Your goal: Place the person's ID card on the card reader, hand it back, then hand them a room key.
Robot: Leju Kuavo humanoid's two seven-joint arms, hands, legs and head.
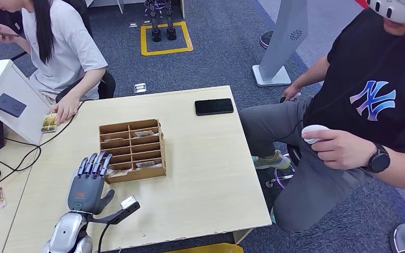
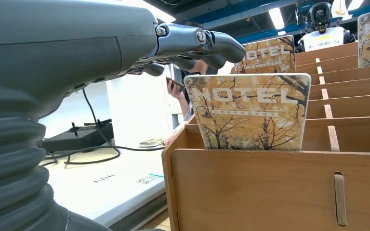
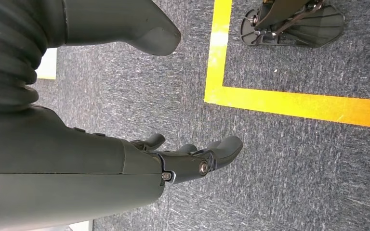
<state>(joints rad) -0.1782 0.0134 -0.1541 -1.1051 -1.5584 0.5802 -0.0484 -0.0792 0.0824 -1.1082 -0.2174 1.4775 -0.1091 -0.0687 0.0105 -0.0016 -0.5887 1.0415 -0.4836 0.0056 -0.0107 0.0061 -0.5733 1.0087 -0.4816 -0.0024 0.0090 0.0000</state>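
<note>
Wooden key-card rack [image 1: 132, 150] mid-table, HOTEL room key card [image 2: 248, 111] upright in near-left slot. Left hand [image 1: 87, 182] just beside rack, fingers extended, slightly apart, holding nothing. Right hand [image 3: 173, 159] over grey carpet [image 3: 289, 159], fingers loosely apart, holding nothing.

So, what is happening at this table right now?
The robot's left hand reaches toward the wooden card rack, its fingers just above a hotel key card standing in the front slot, not gripping it yet. The right hand hangs over the carpet. A seated person rests a hand on another card.
</note>
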